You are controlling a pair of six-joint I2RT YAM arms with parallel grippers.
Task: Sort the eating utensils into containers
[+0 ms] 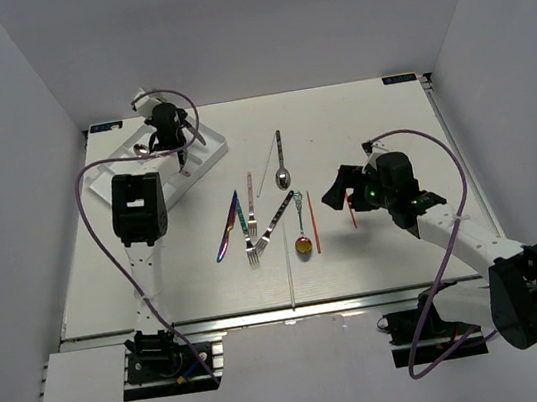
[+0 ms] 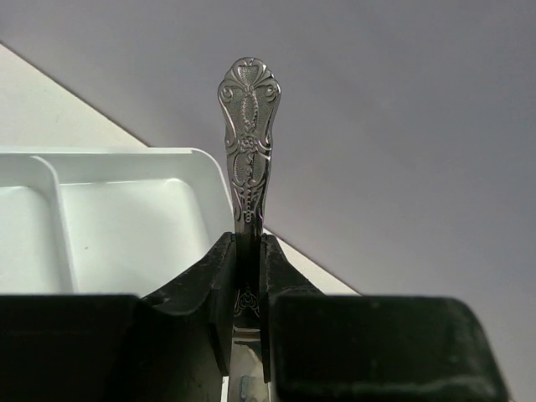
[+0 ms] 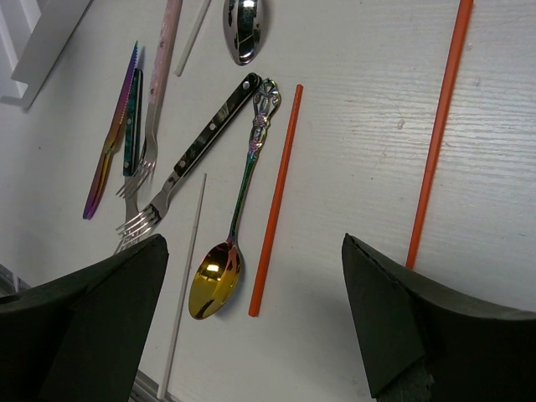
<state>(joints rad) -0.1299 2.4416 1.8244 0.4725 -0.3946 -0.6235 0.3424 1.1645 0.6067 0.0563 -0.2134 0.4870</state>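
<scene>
You're mid-delivery with the left arm. The left gripper is clamped on an ornate silver utensil, pinching it low on the handle so the scrolled end stands upright above the fingers. It sits at the edge of the white tray, by one rounded corner. The working end is hidden below the fingers, so I can't say whether it's a spoon or a fork. Check that before you pick a compartment.

The right gripper has its fingers spread wide with nothing between them. It hovers well to the right of the tray, over the loose pieces lying on the table. One red stick lies on the side of it away from the tray. Toward the tray from there you have a second red stick, the gold-bowled spoon, the black-handled fork and the iridescent knife.

Your next move, as I judge it, is the drop. Bring the left wrist over a compartment and tip the utensil from upright toward flat so it lines up with the compartment's long axis — only then let the fingers part. Released upright, it may bounce or land across a divider.

For the right arm, straddle one red stick crosswise and come right down to the surface — it's thin and lies flat, so a high close will likely miss it.
</scene>
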